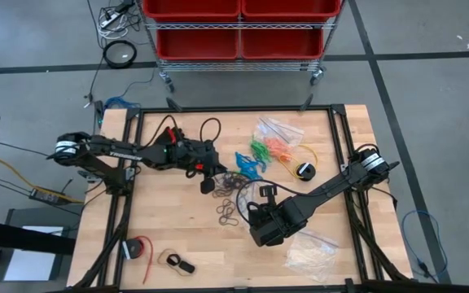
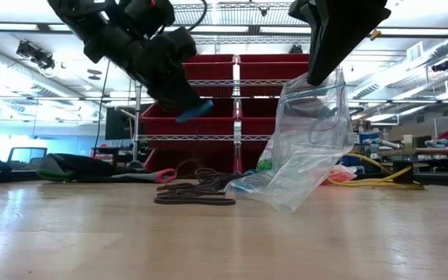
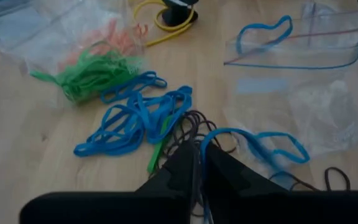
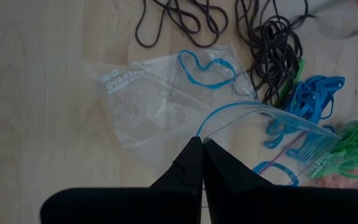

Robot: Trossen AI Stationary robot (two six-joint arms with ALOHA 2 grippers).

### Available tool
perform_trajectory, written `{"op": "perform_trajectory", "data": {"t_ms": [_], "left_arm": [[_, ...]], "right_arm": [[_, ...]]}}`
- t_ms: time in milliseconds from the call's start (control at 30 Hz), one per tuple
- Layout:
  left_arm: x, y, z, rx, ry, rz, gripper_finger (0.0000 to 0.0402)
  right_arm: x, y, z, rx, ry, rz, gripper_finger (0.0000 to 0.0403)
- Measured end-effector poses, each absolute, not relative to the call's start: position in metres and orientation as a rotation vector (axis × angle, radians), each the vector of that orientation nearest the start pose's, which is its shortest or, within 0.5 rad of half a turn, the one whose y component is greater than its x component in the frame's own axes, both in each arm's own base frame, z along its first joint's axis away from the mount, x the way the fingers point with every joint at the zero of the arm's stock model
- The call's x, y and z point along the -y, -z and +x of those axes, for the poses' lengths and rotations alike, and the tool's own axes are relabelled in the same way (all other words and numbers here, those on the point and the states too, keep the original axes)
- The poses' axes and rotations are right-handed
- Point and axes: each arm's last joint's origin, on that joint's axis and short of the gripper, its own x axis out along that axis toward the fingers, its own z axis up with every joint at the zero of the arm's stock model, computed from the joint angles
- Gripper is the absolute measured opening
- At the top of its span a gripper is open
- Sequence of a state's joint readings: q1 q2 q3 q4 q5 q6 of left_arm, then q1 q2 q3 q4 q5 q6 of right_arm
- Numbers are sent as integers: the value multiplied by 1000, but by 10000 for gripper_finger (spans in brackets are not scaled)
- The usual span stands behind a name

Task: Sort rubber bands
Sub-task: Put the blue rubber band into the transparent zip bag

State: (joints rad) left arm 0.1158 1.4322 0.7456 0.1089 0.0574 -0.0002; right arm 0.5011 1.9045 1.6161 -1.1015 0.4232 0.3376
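Blue band at left gripper, bag mouth held up just beside it by right gripper

Table [image 1: 177,236] carries the sorted heaps mid-board: dark bands [image 1: 228,191], blue bands [image 3: 135,115], green bands [image 3: 92,71], orange ones [image 3: 120,40] beyond. Clear bag [image 4: 166,93] hangs from the right gripper [image 4: 199,144], fingers pinched shut on its rim, mouth open toward the left arm; one blue band [image 4: 207,68] already lies inside. Left gripper [image 3: 199,152] hovers above the dark heap, fingers nearly together with a blue band [image 3: 253,140] looped at the tips; whether it is clamped or slipping free I cannot tell. Judgement: bag mouth lies just beyond the left fingertips, band's long axis runs across them, so the left arm is the nearer one for the drop
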Motion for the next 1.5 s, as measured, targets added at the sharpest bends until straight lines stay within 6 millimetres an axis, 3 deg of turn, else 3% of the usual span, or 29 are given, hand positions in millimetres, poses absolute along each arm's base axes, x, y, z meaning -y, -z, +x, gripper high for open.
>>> {"op": "perform_trajectory", "data": {"t_ms": [200, 400, 667, 867, 1200, 1500], "left_arm": [[-32, -203, 290, -576, -56, -50, 44], [-26, -208, 294, -522, -12, -30, 8], [-9, -253, 311, -203, 72, 0, 4], [-4, -273, 322, -131, 88, 3, 3], [-3, -223, 359, -146, 148, -136, 3], [5, -214, 398, -128, 239, -151, 5]], "right_arm": [[-170, -248, 335, -1220, 143, -326, 0], [-170, -248, 335, -1219, 145, -324, 0], [-172, -248, 334, -1223, 123, -342, 0], [-176, -248, 332, -1219, 109, -364, 0], [-179, -249, 331, -1207, 101, -399, 0], [-179, -249, 331, -1206, 98, -405, 0]]}}
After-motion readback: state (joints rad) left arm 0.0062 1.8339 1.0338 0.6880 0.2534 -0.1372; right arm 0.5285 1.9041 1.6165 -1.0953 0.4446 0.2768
